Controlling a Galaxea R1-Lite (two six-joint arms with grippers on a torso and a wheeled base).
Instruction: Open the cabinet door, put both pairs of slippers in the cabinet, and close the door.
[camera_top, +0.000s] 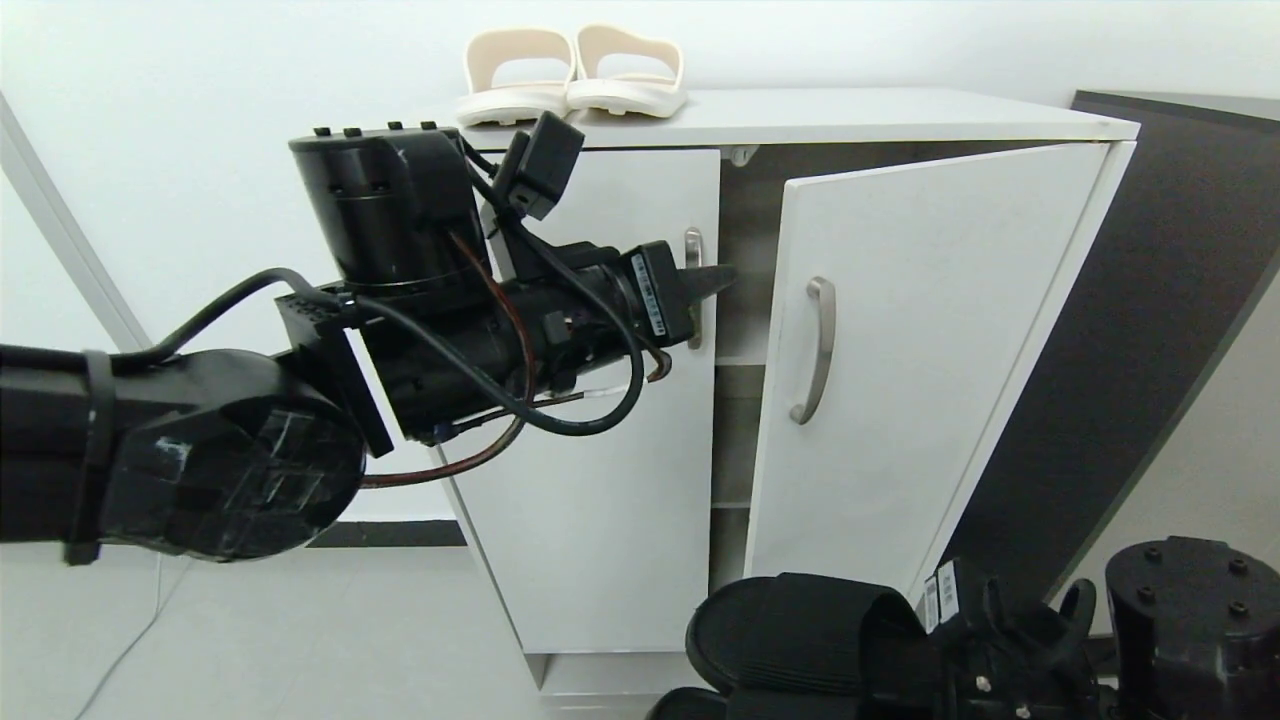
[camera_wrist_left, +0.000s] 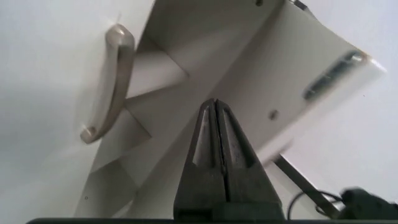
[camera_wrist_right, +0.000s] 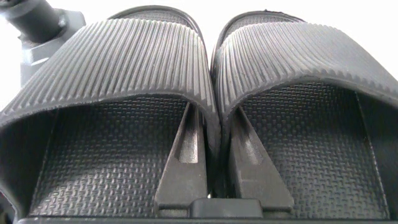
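Cabinet (camera_top: 900, 118): white, two doors, straight ahead.
Left door (camera_top: 600, 500): shut as far as can be told, with the left handle (camera_top: 693, 245) upright at its right edge.
Right door (camera_top: 920, 350): swung partly open, right handle (camera_top: 818, 350) facing out; dark gap between the doors, with shelves (camera_top: 735, 362) inside.
Cream slippers (camera_top: 572, 75): side by side on the cabinet top, toward its left end.
Left gripper (camera_top: 722, 280): fingers pressed flat together, gripping nothing; tip at the gap between the doors, just right of the left handle.
Right gripper (camera_wrist_right: 211, 124): low, near and to the right; one finger inside each black slipper, clamped on the two adjoining strap sides.
Black slippers (camera_top: 800, 620): held as a pair, near, below the open right door, outside the cabinet.
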